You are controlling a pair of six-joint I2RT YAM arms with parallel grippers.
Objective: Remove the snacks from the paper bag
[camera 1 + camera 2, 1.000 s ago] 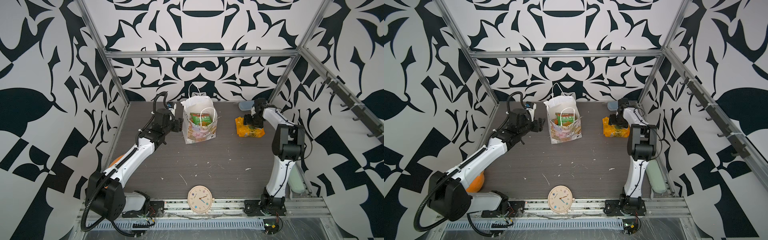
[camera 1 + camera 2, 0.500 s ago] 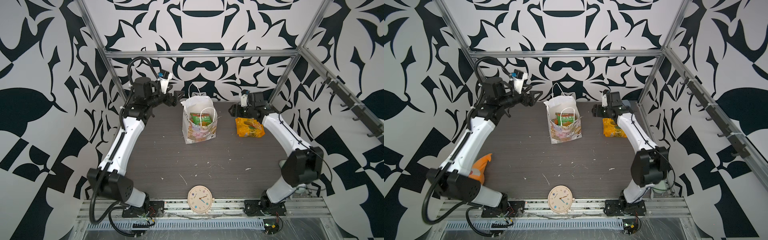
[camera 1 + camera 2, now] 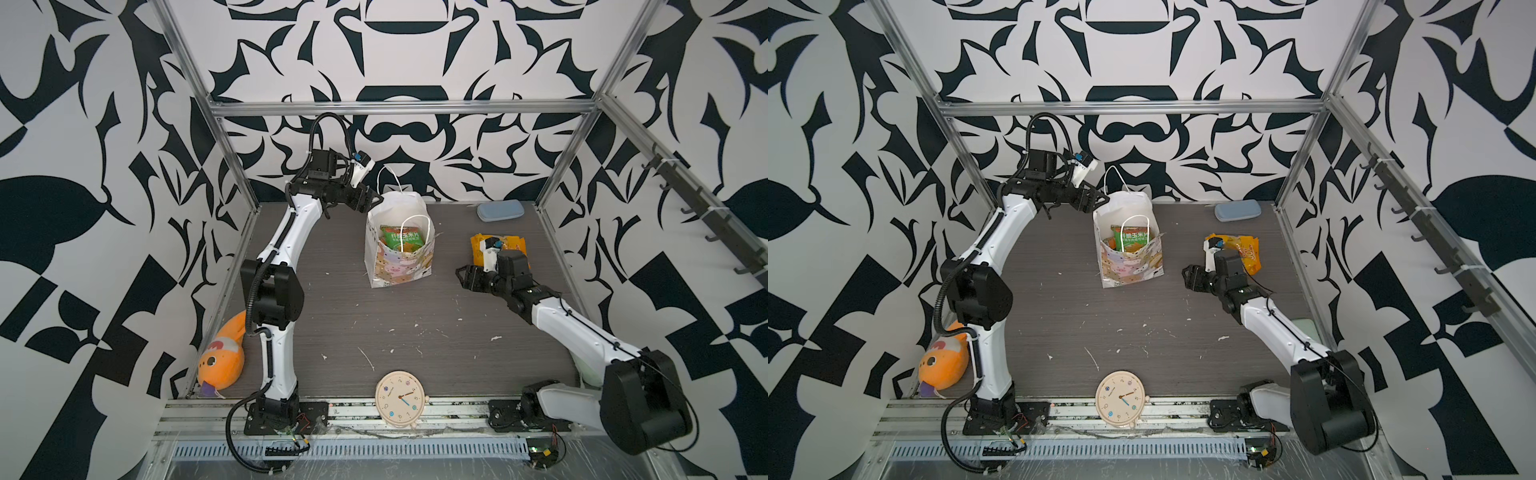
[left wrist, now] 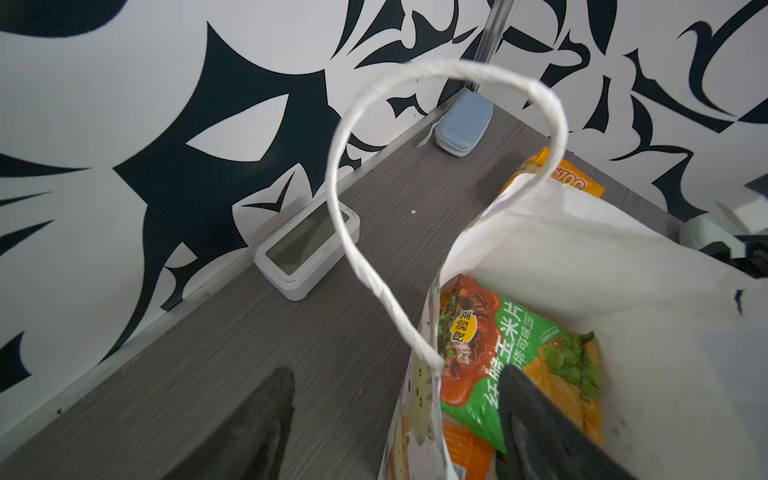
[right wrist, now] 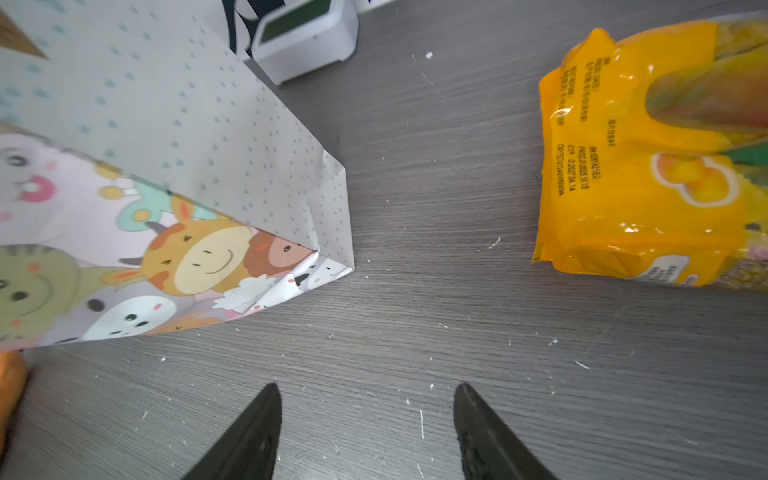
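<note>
The left gripper (image 3: 371,202) is closer, spread wide astride the rim of the paper bag (image 3: 399,266), one finger (image 4: 536,424) over the green packet (image 3: 402,240) standing inside, while the right gripper (image 3: 460,277) hangs low beside the bag, spread and empty.

White arm links (image 3: 291,232), black joints (image 3: 274,297), corrugated black cables (image 3: 248,311), tapered black fingers (image 4: 257,432).

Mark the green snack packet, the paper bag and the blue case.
green snack packet (image 4: 511,345): left wrist view, on its printed face.
paper bag (image 3: 401,270): a top view, on its animal-print front.
blue case (image 3: 500,210): a top view, on its top middle.
</note>
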